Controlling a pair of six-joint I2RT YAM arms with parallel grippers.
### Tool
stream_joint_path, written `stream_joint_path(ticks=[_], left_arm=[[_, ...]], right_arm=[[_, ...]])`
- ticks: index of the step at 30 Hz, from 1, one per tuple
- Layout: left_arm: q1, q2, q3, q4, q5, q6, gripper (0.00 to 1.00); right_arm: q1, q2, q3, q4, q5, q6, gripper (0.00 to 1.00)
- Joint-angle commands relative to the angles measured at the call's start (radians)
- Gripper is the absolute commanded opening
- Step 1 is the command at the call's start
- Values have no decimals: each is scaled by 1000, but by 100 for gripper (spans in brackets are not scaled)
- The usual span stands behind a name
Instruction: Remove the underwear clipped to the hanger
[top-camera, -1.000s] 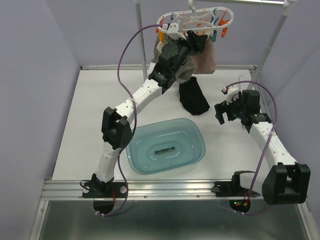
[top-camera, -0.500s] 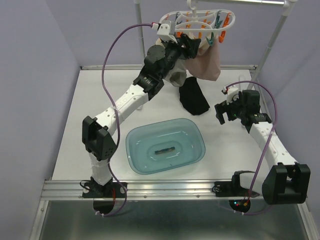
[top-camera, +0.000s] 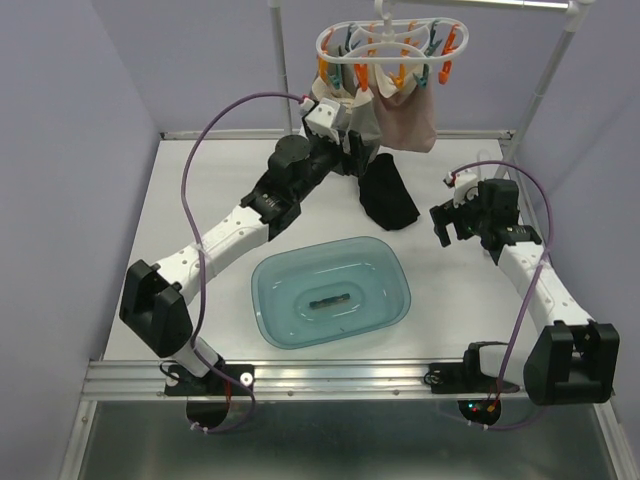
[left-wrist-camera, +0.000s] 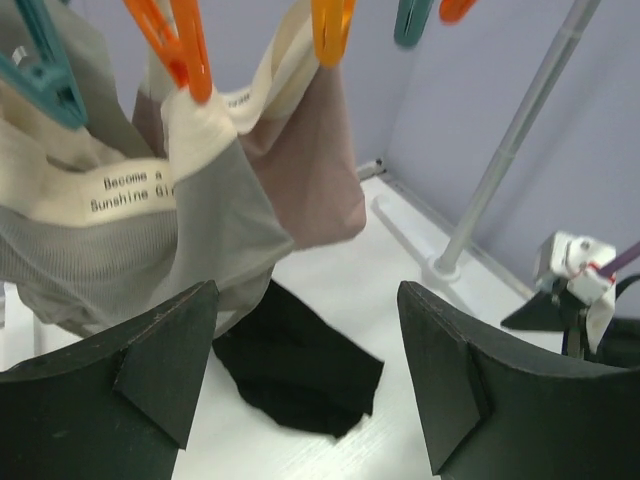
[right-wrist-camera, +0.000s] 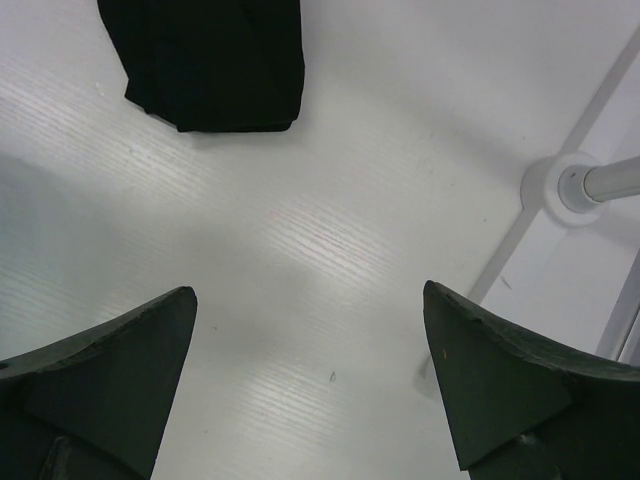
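Left pincer was open under the clipped grey garment.
A tug could swing the hanger or tear cloth at the orange clip; right pincer stood open too.

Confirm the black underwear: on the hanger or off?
Off. The black underwear lies unclipped on the table, below the hanger; the left wrist view shows the same.

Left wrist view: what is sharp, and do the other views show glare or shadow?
Left wrist view: the waistband print on the grey underwear reads sharply, while the dark fingers show little detail. Right wrist view: a bright patch lies on the table, soft shadow toward the left. Top external view: even light, faint reflections in the basin.
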Motion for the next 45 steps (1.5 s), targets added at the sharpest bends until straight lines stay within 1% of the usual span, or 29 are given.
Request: stream_joint_path(ticks=[1, 5, 10, 11, 12, 14, 15, 20, 21, 23, 24, 25, 28, 32, 34, 35, 41, 44, 45], left_arm=[[-1, -40, -84, 34, 35, 34, 84], [-9, 8, -112, 33, 47, -32, 84], [-12, 109, -85, 25, 0, -174, 84], [-12, 147, -77, 22, -5, -243, 83], [-15, 167, -63, 22, -48, -275, 83], [-19, 207, -45, 16, -69, -340, 83], [-19, 245, -39, 13, -83, -401, 83], [-30, 353, -10, 34, -103, -553, 82], [-30, 365, -2, 34, -125, -613, 82], [-30, 405, 6, 55, -146, -654, 81], [-30, 421, 15, 56, -161, -723, 79], [-30, 434, 19, 56, -174, -759, 77], [-30, 491, 38, 75, -185, -844, 75], [-30, 555, 49, 132, -191, -932, 72], [-30, 576, 59, 137, -197, -952, 71], [-30, 594, 75, 140, -200, -961, 69], [-30, 651, 127, 145, -252, -995, 68], [-30, 697, 154, 146, -278, -1004, 62], [-30, 709, 162, 146, -286, -1007, 61]], right_arm=[[-1, 13, -26, 43, 29, -11, 100], [-3, 30, -20, 43, 40, -1, 100], [-3, 42, -15, 45, 58, 9, 100], [-3, 44, -15, 45, 60, 12, 100], [-3, 47, -15, 45, 61, 14, 100], [-3, 48, -14, 45, 63, 16, 100], [-3, 51, -15, 46, 64, 16, 100], [-3, 51, -14, 46, 69, 17, 100], [-3, 53, -14, 48, 67, 17, 100], [-3, 53, -14, 48, 67, 17, 100], [-3, 51, -14, 48, 67, 17, 100], [-3, 51, -14, 48, 66, 17, 100], [-3, 51, -14, 48, 66, 16, 100], [-3, 51, -15, 48, 66, 14, 100], [-3, 50, -15, 48, 64, 14, 100], [-3, 50, -15, 48, 64, 14, 100], [-1, 47, -15, 49, 64, 12, 100], [-1, 47, -15, 49, 67, 11, 100], [-3, 45, -15, 49, 66, 11, 100]])
